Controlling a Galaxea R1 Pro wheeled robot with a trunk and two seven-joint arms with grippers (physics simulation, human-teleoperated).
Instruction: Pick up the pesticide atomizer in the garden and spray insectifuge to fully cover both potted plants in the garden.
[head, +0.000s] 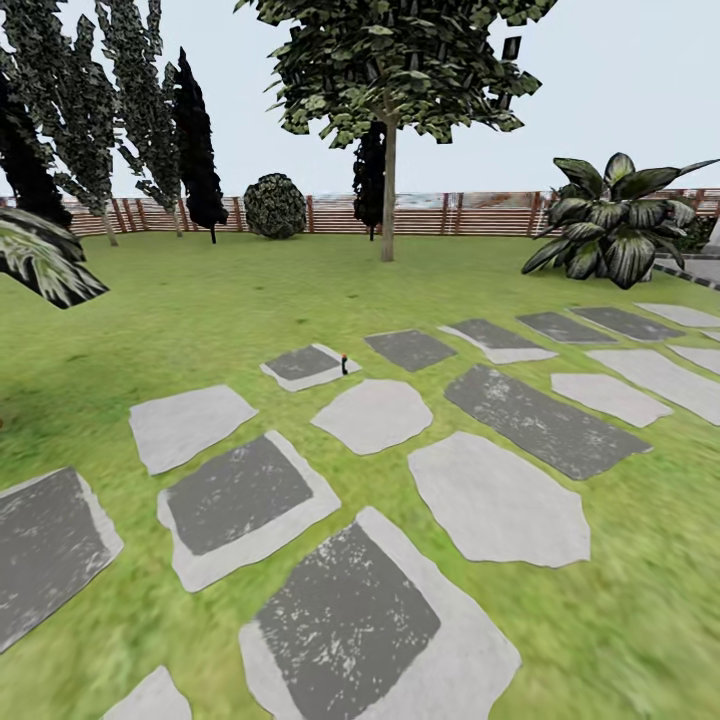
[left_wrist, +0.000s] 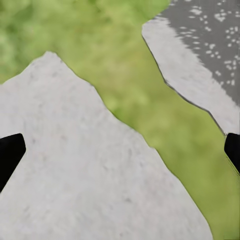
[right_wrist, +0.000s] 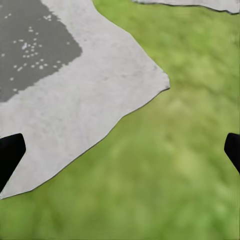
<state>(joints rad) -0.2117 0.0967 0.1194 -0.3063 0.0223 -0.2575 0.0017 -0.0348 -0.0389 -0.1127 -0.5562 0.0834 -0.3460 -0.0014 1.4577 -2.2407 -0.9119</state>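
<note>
Green lawn with grey stepping stones runs to a slatted fence in my head view. Far ahead, a small dark object stands at one stone's edge, perhaps the pesticide atomizer; too small to tell. My wrist views look down: my left gripper and right gripper both spread wide, empty, over stone and grass, well apart from it.

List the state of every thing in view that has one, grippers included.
pesticide atomizer: upright at a stepping stone's edge, unheld.
left gripper: open, fingers wide apart, empty, over pale stone.
right gripper: open, empty, over grass.
striped-leaf shrub: upright beyond the stones.
</note>
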